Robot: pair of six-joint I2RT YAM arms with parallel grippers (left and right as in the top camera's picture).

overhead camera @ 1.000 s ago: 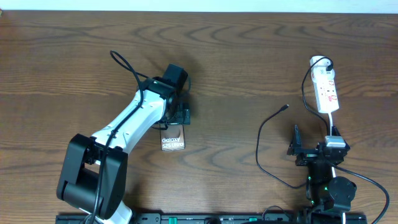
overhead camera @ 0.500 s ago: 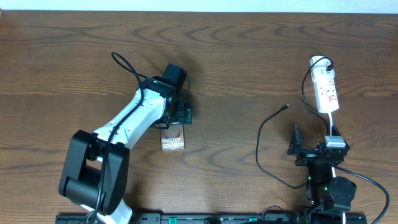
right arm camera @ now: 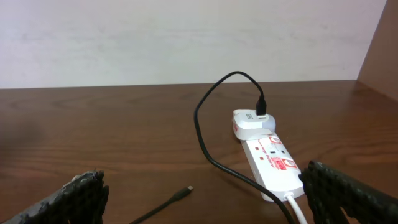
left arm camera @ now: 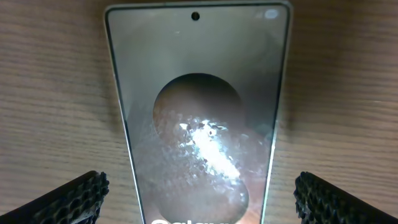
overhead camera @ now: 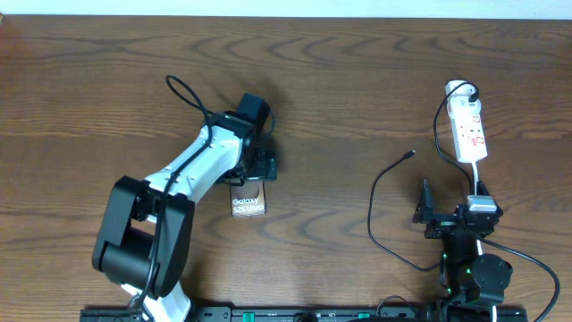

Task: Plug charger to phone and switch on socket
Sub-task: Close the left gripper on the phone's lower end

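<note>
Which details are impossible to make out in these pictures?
Slim bronze-grey phone: port end cut off by left wrist view's lower edge; too small overhead.
White elongated power strip: switch position too small in overhead and right wrist views.
Thin black charger cable's plug tip: shape too small in those views.

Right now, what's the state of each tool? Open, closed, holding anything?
Left tool: open, straddling the Galaxy phone, not gripping it.
Right tool: open, empty.

There's the thin black charger cable (right arm camera: 196, 121) looping off the white red-marked power strip (right arm camera: 273, 163), plug tip (right arm camera: 187, 188) loose on the dark wooden tabletop (right arm camera: 112, 137).
</note>
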